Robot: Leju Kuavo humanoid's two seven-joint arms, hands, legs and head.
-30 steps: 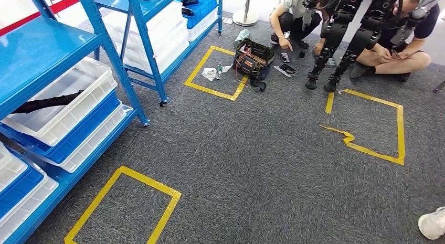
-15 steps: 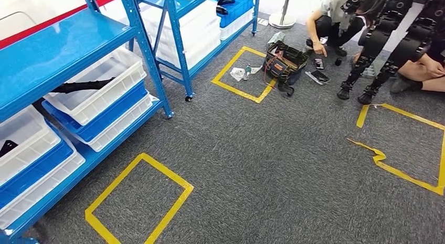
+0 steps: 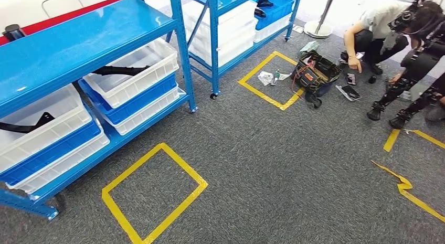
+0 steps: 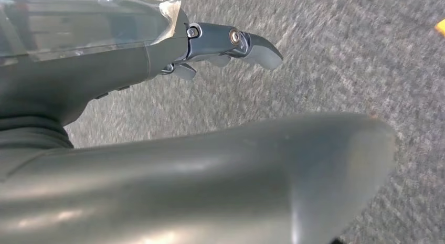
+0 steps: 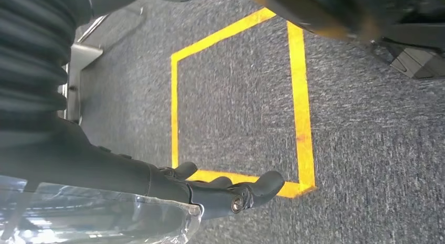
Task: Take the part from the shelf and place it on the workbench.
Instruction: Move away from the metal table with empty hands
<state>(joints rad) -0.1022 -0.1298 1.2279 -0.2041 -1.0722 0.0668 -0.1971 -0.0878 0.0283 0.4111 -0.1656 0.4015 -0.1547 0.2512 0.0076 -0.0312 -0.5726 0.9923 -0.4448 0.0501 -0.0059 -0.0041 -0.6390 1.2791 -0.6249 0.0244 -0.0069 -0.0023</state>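
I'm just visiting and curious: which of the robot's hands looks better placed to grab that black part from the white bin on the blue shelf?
Probably the left. The shelf and the black part lie on the robot's left side. Both the left hand and right hand hang empty over the carpet.

Open grey carpet floor gives wide free room centre and front, marked by a yellow tape square. Blue metal shelf rack blocks the left, its lower tier packed with white plastic bins under a low top shelf. Far right, a black tool bag and crouching person.
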